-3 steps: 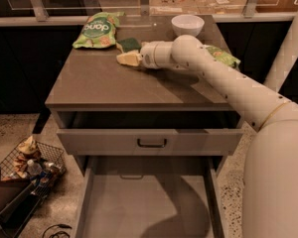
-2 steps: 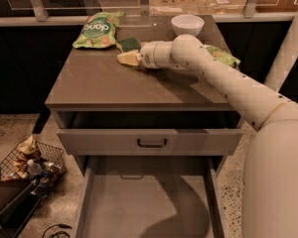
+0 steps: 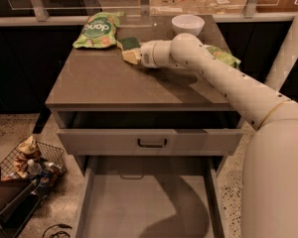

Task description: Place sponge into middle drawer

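Note:
The sponge (image 3: 130, 50), dark green on top with pale yellow foam below, lies at the back of the cabinet top (image 3: 104, 83), just right of a green snack bag. My gripper (image 3: 140, 56) is at the sponge's right side, touching or almost touching it, with the arm reaching in from the right. The wrist housing hides how it meets the sponge. The middle drawer (image 3: 134, 207) is pulled far out below, and its flat grey floor is bare.
A green snack bag (image 3: 97, 29) and a white bowl (image 3: 187, 24) sit at the back of the top. Another green bag (image 3: 222, 56) lies behind my arm. The upper drawer front (image 3: 151, 142) with its dark handle stands slightly out. A wire basket (image 3: 32, 163) sits on the floor at left.

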